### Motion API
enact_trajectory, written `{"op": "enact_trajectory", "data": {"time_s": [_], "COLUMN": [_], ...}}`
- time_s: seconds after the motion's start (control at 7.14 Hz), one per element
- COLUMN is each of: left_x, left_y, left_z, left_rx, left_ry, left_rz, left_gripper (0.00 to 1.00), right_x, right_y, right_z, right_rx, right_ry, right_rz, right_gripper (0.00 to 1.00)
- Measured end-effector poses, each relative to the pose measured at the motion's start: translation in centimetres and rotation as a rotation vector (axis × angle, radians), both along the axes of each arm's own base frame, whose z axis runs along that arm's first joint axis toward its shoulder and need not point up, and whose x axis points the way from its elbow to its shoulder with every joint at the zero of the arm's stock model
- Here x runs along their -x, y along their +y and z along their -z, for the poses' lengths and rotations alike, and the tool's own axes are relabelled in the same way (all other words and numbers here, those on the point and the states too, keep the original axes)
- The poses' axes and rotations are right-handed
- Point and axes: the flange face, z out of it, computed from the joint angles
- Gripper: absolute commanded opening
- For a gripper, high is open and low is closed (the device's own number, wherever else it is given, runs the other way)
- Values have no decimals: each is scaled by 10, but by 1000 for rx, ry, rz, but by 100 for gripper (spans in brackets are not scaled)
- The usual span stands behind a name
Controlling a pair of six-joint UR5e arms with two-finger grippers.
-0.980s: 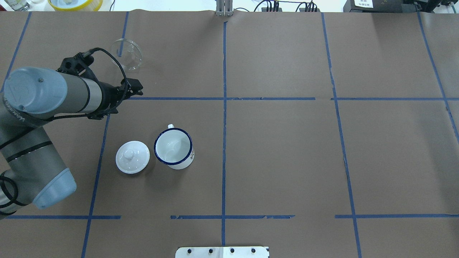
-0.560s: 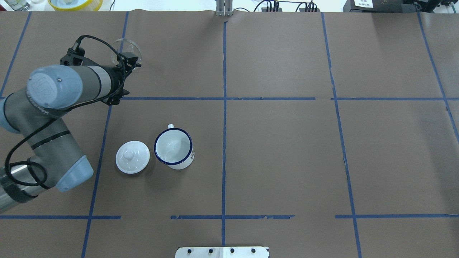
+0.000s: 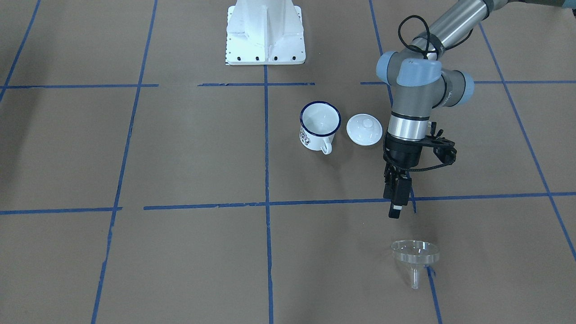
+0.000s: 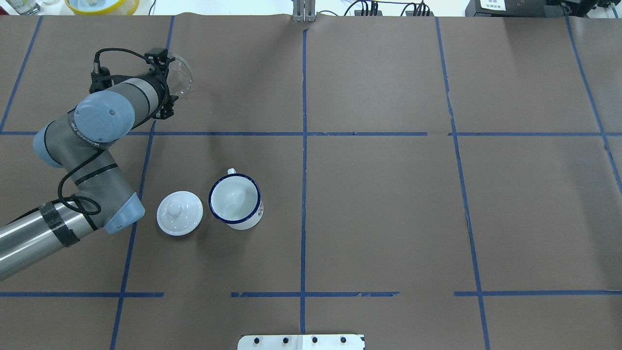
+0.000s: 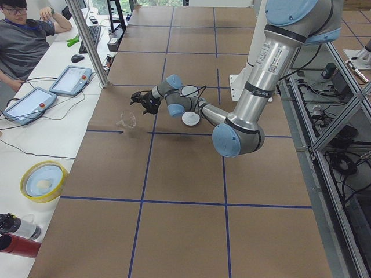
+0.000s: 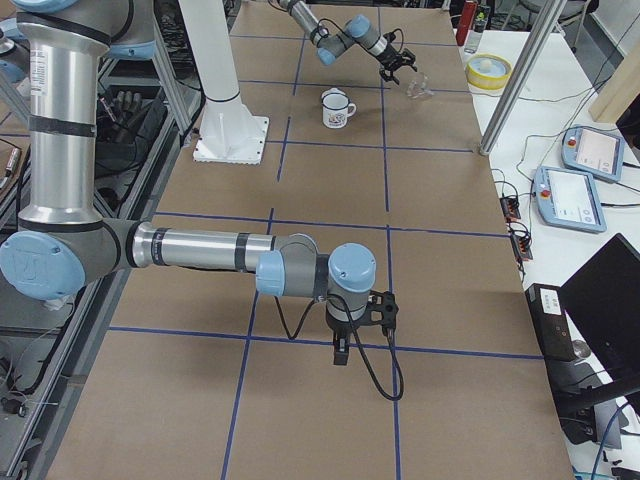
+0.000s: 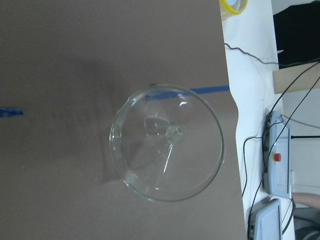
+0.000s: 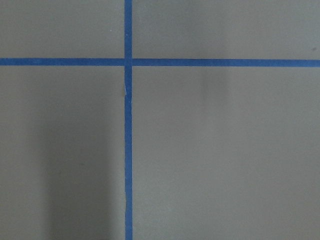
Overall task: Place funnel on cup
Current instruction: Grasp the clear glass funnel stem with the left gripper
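Observation:
The clear funnel (image 3: 415, 254) lies tipped over on the brown table near its far left corner, stem pointing off to the side. It sits in the middle of the left wrist view (image 7: 167, 142) and is partly covered by my arm in the overhead view (image 4: 182, 80). The white cup (image 3: 319, 123) with the blue rim stands upright and empty (image 4: 235, 199), well apart from the funnel. My left gripper (image 3: 395, 204) hangs above the table just short of the funnel, looks open and holds nothing (image 4: 159, 57). My right gripper (image 6: 340, 350) shows only in the exterior right view, over bare table; it is open.
A round white knobbed lid (image 4: 179, 213) lies beside the cup, on its left in the overhead view (image 3: 364, 129). The table's far edge runs just behind the funnel, with a yellow bowl (image 4: 102, 5) beyond it. The white robot base (image 3: 265, 31) stands at the near edge.
My left arm has swung away from the blue tape line toward the far edge, and the gripper now overlaps the funnel's left side. The cup, the lid and the funnel have not moved.

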Motion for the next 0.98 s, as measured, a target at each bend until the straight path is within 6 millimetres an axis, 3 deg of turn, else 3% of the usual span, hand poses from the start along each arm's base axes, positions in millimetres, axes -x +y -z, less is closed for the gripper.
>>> {"op": "enact_trajectory", "data": {"time_s": [0.28, 0.42, 0.84, 0.98], "left_x": [2, 1, -1, 1], "left_y": [-26, -32, -39, -40], "left_z": [-15, -19, -27, -25], "left_rx": [8, -7, -42, -50], "left_ry": [-14, -19, -49, -44], "left_rz": [31, 27, 0, -3], "left_gripper": [96, 86, 78, 29], "right_x": [0, 0, 0, 0], "right_y": [0, 0, 0, 0], "right_z": [0, 0, 0, 0], "right_rx": [0, 0, 0, 0], "right_ry": [0, 0, 0, 0], "right_rz": [0, 0, 0, 0], "right_gripper": [100, 100, 100, 100]}}
